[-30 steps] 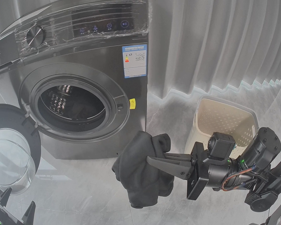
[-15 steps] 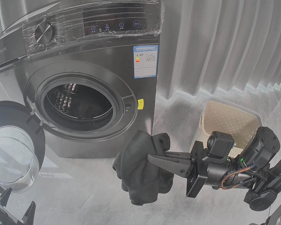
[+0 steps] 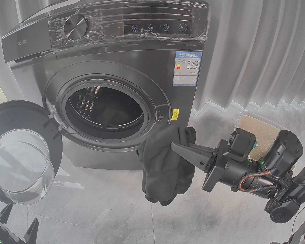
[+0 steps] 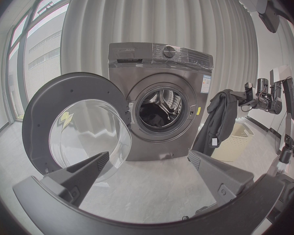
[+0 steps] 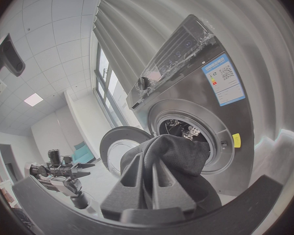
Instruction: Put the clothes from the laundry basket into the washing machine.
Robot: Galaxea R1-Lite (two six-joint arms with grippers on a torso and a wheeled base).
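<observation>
From the head: our right pincer is squeezing a dark cloth, hanging long-ways down just before the washing machine, whose round door is standing wide open. The basket is sitting by the curtain. From the left wrist: our left pincer is gaping, empty, over open floor. From the right wrist: the cloth is draping over our fingers.

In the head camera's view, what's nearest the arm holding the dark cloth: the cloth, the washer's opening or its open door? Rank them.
1. Dark cloth, clamped in the right arm's jaws.
2. Washer opening, ahead to its left.
3. Open door, far left.
</observation>
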